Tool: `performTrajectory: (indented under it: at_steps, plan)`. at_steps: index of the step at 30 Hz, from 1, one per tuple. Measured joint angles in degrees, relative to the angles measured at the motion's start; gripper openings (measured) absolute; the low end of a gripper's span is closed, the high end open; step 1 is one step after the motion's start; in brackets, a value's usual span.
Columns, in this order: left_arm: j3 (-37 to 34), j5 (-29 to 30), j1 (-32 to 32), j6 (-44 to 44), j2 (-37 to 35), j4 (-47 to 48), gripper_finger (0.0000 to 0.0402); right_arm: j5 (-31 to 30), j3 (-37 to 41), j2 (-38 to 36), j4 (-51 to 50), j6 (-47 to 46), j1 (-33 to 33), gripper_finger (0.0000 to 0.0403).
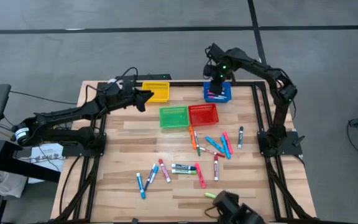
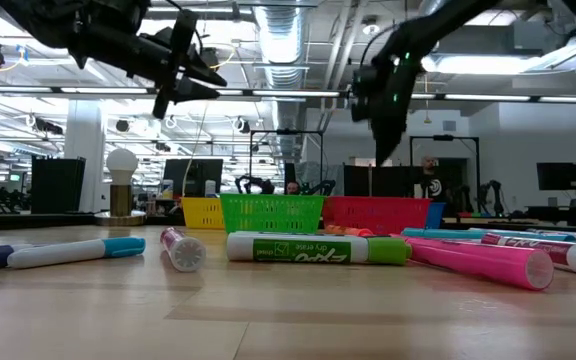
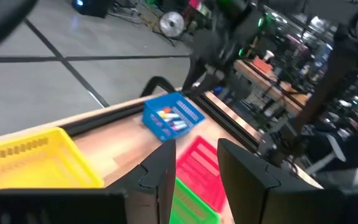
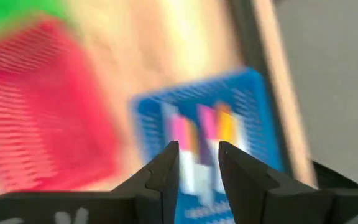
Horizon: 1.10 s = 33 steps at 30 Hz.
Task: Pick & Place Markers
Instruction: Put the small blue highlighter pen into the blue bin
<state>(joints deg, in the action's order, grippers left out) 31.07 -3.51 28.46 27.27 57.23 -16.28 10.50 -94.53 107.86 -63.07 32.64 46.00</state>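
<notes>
Four small mesh baskets sit toward the far side of the wooden table: a yellow basket near the far edge left of centre, a blue basket near the far edge right of centre, and a green basket touching a red basket side by side just nearer the middle. Black frame rails run along the table's left and right edges, and a dark camera mount sits at the near edge. Most of the markers lie loose on the near half of the table, one cluster near the centre-right just in front of the red basket, another spread toward the near edge; a few more markers lie inside the blue basket, pink, orange and white ones showing in the right wrist view. The right gripper hangs directly over the blue basket, its two fingers parted by a narrow gap with nothing between them; the markers below it rest in the basket, apart from the fingers. The left gripper is raised above the table just beside the yellow basket, pointing toward the middle baskets, its fingers set a moderate gap apart and empty. In the low view both arms hang clear above the baskets, and a green-labelled white marker lies across the foreground with pink ones to its right.
</notes>
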Motion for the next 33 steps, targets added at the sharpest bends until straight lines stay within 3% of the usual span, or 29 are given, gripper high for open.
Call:
performTrajectory:
  at_steps: [7, 10, 16, 22, 26, 33]
  plan:
    - [0.00, -0.02, -6.06, 0.00, 0.02, 0.59, 0.0117, 17.87, 0.09, -10.25, -4.54, -4.23, -4.39, 0.0102]
    - [0.00, 0.65, -8.56, 0.02, 0.02, 0.75, 0.0117, 22.40, 0.10, -14.28, -5.62, -4.48, -8.29, 0.0102]
    - [0.00, 3.87, -13.50, 1.63, 0.04, 0.82, 0.0117, 22.54, 0.13, -20.06, -5.95, -7.24, -17.26, 0.0102]
    - [0.00, 11.02, -21.50, 3.09, 0.02, 0.84, 0.0117, 22.56, 2.46, -23.45, -5.24, -10.70, -23.96, 0.0102]
    - [0.00, 14.32, -28.85, 6.86, 0.02, 1.03, 0.0117, 22.54, 10.81, -27.32, 0.02, -15.95, -27.91, 0.0102]
    - [0.04, 23.33, -44.31, 21.20, 1.21, 2.58, 0.0117, 21.25, 30.57, -35.93, 19.65, -30.79, -37.41, 0.0102]
